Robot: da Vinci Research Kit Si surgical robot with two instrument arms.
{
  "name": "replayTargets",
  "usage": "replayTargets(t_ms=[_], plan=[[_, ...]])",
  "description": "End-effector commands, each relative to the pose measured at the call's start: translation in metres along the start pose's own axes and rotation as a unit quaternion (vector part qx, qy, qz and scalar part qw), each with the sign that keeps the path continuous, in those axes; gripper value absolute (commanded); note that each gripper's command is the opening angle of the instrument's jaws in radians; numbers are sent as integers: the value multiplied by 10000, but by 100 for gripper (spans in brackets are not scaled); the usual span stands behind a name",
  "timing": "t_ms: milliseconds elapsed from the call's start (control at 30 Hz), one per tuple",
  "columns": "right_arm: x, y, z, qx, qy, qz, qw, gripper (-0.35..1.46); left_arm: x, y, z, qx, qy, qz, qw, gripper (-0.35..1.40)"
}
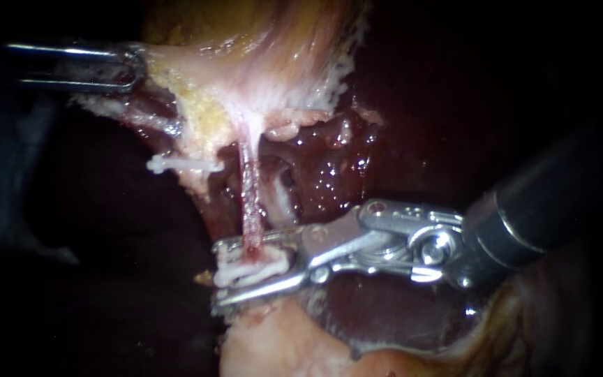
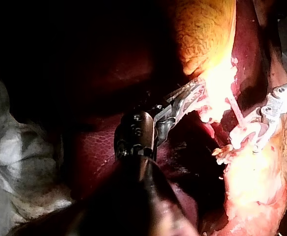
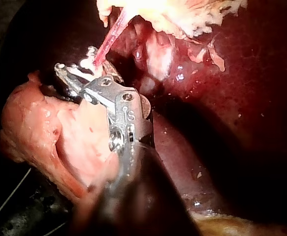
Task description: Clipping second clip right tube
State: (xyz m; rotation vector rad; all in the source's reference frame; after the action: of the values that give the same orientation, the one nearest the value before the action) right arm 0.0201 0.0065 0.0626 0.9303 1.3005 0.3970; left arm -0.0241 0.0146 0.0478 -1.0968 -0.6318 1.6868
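Liver (image 1: pixel 336 167), dark red and wet, fills the middle and right of the endoscope view behind everything else. Gallbladder (image 1: pixel 266 49), pale pink with yellow fat along its edge, hangs in from above and narrows downward to a point. Below, a lump of pale tissue (image 1: pixel 273 342) rises from the lower edge. The right instrument (image 1: pixel 221 272) comes in from the right, its dark shaft ending in a bright metal hinge, and its claw reaches across just above the pale lump. The left instrument (image 1: pixel 134 68) enters high on the left; its claw is closed on the edge of the gallbladder. The right tube (image 1: pixel 248 188), thin and pink, runs straight down from the gallbladder's narrow end, and its lower end passes between the two halves of the right claw. That claw stands narrowly apart, holding a white clip (image 1: pixel 259 269) that touches both halves and sits around the tube's reddened lower end. Another clip (image 1: pixel 179 165), also white, lies crosswise to the left of the tube, higher up, against the yellow fat; what it grips I cannot tell.
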Motion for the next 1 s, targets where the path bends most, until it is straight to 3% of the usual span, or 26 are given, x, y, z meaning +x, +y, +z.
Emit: replayTargets(t_ms=[33,433,633,900,1000], plan=[[0,0,0,-1,-2,0,10000,46,0,0,0,0,0,0,10000,-35],[0,-1,-2,-11,6,89,10000,36,0,0,-1,-1,0,0,10000,-35],[0,-1,-2,31,-4,239,9997,13,0,0,-1,-1,0,0,10000,-35],[-1,1,-3,25,8,591,9982,-34,0,0,-1,-1,-1,0,10000,-35],[-2,0,-4,23,13,766,9971,-35,0,-1,0,-1,-1,0,10000,-35]])
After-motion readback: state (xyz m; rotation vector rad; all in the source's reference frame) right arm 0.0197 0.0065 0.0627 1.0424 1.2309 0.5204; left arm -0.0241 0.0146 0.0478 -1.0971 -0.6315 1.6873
